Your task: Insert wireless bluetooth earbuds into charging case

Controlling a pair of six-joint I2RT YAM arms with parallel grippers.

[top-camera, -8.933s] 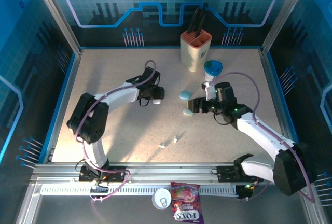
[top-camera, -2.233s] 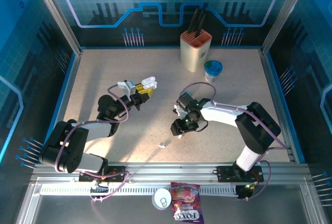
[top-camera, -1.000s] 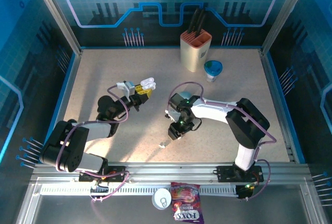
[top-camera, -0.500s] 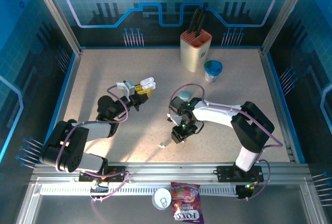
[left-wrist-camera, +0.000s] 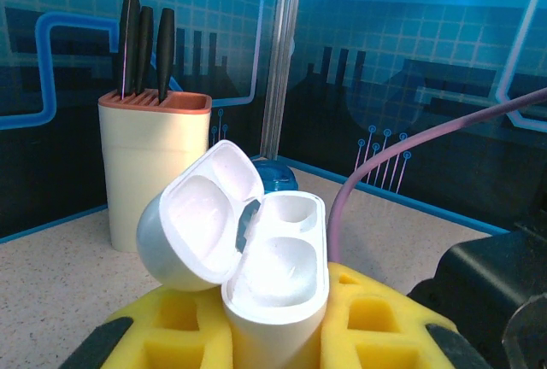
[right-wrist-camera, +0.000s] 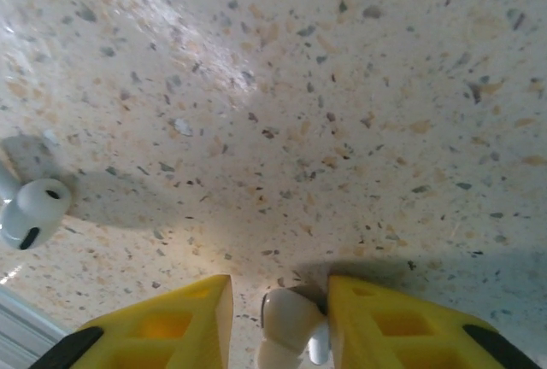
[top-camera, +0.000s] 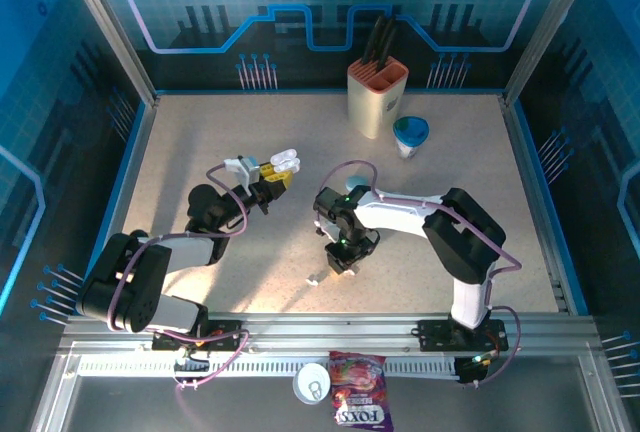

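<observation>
Right wrist: earbud inside right claw, maybe gripped.

arms: white, black joints | cables: purple | claw fingers: yellow

the one readable text is "fox's", in dark letters on the pink sweet packet lying at the near edge in front of the arm bases, beside a small round tin. nothing else is legible.
</observation>
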